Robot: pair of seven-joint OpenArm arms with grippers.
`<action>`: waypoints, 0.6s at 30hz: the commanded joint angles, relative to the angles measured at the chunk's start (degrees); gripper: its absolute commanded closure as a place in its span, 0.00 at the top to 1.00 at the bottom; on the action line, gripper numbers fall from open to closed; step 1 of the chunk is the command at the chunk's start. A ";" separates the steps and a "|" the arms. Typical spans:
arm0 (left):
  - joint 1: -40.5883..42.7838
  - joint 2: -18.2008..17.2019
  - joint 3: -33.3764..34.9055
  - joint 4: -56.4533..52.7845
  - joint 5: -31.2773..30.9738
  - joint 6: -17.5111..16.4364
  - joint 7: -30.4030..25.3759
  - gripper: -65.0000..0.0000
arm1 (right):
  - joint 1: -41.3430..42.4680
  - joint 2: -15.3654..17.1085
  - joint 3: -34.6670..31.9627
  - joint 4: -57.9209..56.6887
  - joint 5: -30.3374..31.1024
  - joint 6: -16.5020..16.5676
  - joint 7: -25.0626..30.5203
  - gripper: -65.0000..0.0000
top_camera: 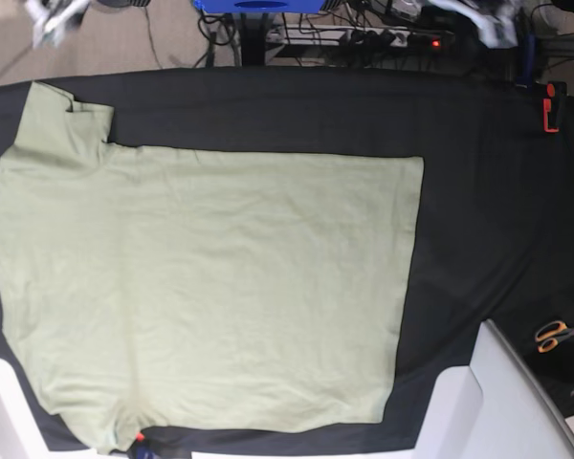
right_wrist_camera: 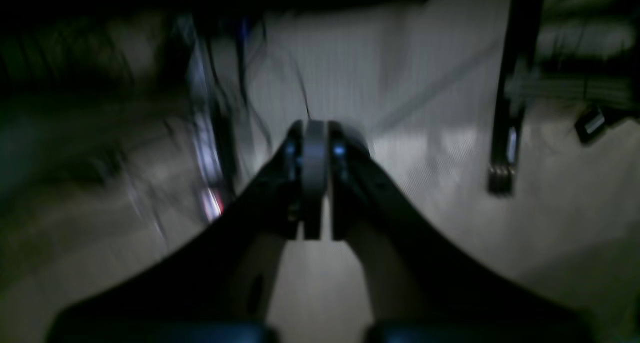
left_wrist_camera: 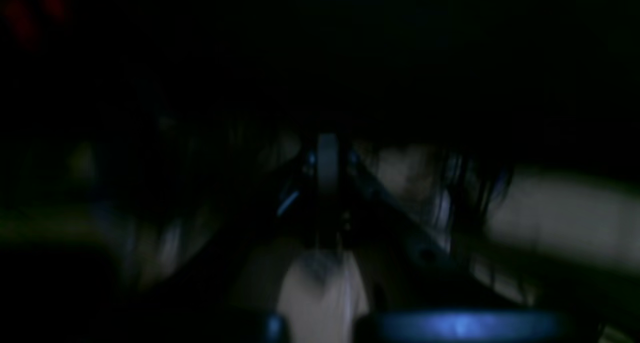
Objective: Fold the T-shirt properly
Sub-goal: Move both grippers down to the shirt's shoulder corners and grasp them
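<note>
Both claws are pointing away from the work, each seen in its own blurred wrist view: the left claw [left_wrist_camera: 327,183] is showing its two fingers pressed together around nothing, against a very dark background, and the right claw [right_wrist_camera: 315,183] is likewise clenched on nothing, with a pale floor and a dark stand leg [right_wrist_camera: 507,108] lying beyond it. Both claws are appearing blurred at the top edge of the base view. There the T-shirt [top_camera: 210,296] is lying spread flat on the black-covered tabletop [top_camera: 478,191], collar end toward the left edge and hem toward the right. Orange-handled scissors [top_camera: 555,335] are resting near the right edge, well apart from the shirt.
</note>
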 commanded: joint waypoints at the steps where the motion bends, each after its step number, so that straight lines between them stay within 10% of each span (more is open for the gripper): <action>1: 1.06 -1.02 -0.48 3.54 -2.14 0.01 1.19 0.00 | 0.85 0.54 1.77 3.65 3.05 -0.23 -0.53 0.19; 7: -5.53 -6.83 -5.40 11.36 -17.70 -4.21 19.12 0.00 | 12.37 4.59 11.53 11.21 21.16 14.54 -15.56 0.74; 13: -12.21 -7.00 -13.49 9.78 -20.69 -15.46 32.05 0.17 | 29.34 5.38 29.82 -0.75 31.36 32.34 -30.69 0.77; 18: -13.44 -5.07 -19.38 9.78 -20.69 -21.26 32.40 0.18 | 39.71 9.68 40.37 -15.17 30.66 32.34 -38.95 0.78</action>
